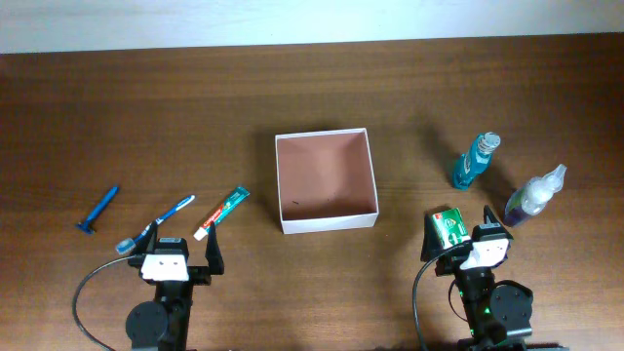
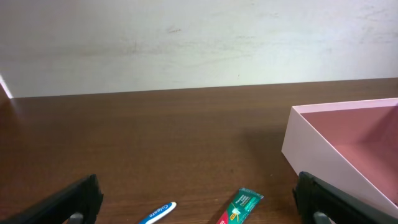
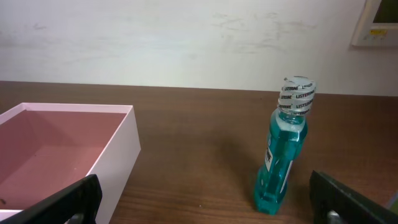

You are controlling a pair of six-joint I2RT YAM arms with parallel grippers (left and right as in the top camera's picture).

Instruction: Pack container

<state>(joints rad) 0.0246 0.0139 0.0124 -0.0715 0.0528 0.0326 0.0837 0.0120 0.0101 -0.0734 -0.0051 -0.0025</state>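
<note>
The container (image 1: 327,220), a square white-walled box with a reddish-brown inside, sits mid-table and holds nothing visible. It shows in the left wrist view (image 2: 311,146) and the right wrist view (image 3: 118,149). A toothpaste tube (image 1: 222,214) (image 2: 239,207), a blue-white toothbrush (image 1: 156,224) (image 2: 158,213) and a blue razor (image 1: 97,210) lie to its left. A teal mouthwash bottle (image 1: 474,161) (image 3: 283,155), a clear purple bottle (image 1: 533,196) and a green carton (image 1: 448,229) are to its right. My left gripper (image 1: 179,258) (image 2: 196,202) is open and empty near the toothpaste. My right gripper (image 1: 460,244) (image 3: 205,199) is open and empty beside the carton.
The brown wooden table ends at a white wall at the back (image 1: 312,24). Both arms' bases sit at the front edge.
</note>
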